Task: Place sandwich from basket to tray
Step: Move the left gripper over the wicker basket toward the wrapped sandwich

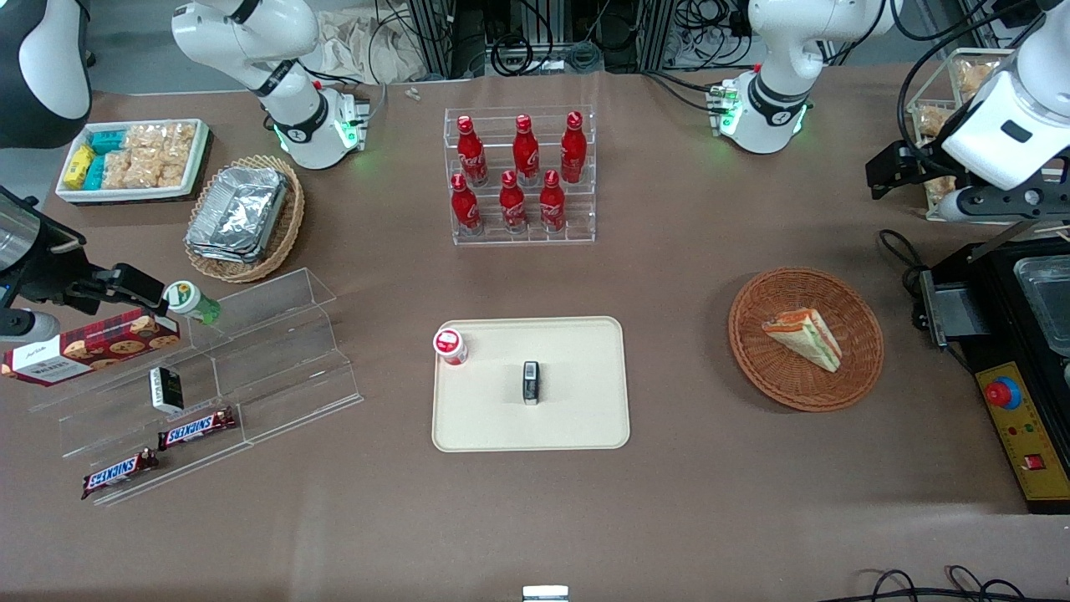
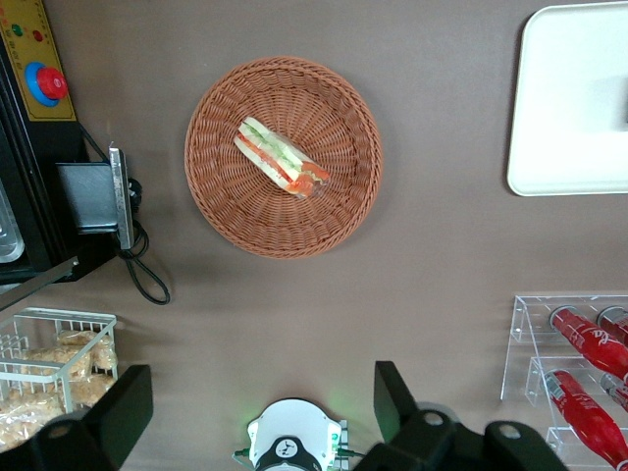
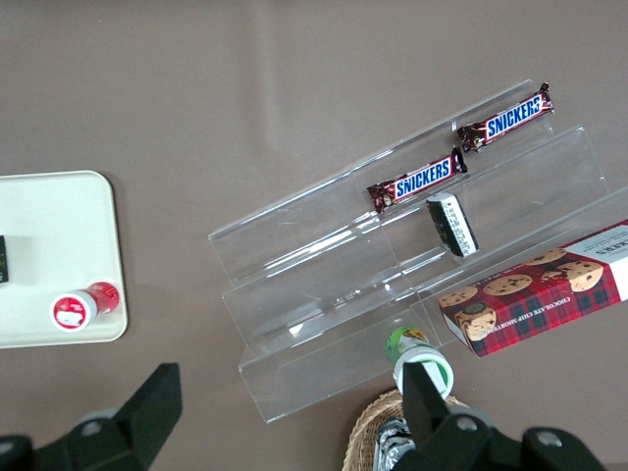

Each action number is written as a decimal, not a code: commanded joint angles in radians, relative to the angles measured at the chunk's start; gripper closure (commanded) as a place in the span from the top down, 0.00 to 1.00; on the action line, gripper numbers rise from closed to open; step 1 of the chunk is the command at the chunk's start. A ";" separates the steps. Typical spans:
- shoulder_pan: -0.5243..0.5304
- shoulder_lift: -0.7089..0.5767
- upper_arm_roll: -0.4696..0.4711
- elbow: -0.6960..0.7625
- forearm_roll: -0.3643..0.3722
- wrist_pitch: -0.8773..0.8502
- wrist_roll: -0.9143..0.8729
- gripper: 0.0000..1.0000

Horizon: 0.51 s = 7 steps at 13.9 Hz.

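Basket [image 1: 752, 351]: reddish-brown woven wicker. Sandwich [image 1: 804, 334]: white bread, green, orange and red layers. Tray [image 1: 577, 418]: plain cream-beige. Gripper [image 2: 260, 412]: black fingers, above the brown table [image 1: 669, 518], farther from the front camera than the basket.

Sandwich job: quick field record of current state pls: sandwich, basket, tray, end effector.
sandwich: lying in the basket, untouched
basket: round reddish-brown wicker, beside the tray, toward the working arm's end of the table
tray: cream rectangle, holds a red-capped bottle and a small dark packet; bare space remains
end effector: left arm's, fingers open, high above the table, holding nothing
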 commanded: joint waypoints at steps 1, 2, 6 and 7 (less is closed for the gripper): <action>-0.003 -0.030 0.009 -0.029 -0.020 0.018 -0.008 1.00; -0.002 -0.027 0.009 -0.021 -0.022 0.018 -0.009 1.00; -0.002 -0.001 0.009 -0.007 0.003 0.021 -0.008 1.00; -0.002 0.007 0.009 -0.009 0.001 0.022 -0.012 1.00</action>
